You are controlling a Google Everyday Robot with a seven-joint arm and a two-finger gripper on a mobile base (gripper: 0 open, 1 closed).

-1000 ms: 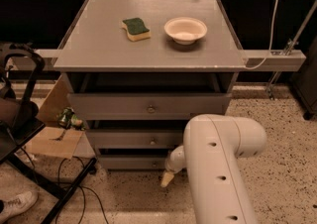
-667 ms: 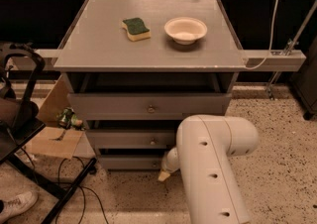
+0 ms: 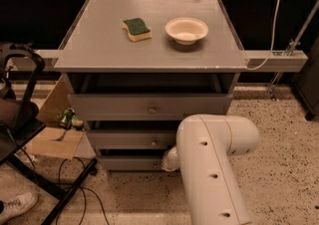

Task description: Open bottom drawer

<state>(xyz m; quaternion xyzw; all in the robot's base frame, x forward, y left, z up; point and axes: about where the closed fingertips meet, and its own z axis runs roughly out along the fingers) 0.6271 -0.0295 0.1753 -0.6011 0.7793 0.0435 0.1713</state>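
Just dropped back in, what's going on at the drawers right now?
The robot's arm reaches down in front of the drawer unit, with its gripper low near the floor at the front of the bottom drawer. That drawer doesn't look pulled out yet. A sponge and a bowl sit untouched on the tabletop.

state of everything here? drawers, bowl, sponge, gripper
bottom drawer: looks shut, not pulled out
middle drawer: looks shut
top drawer: looks shut
bowl: upright, empty
sponge: lying flat, green side up
gripper: low at the bottom drawer's front, partly hidden by the arm
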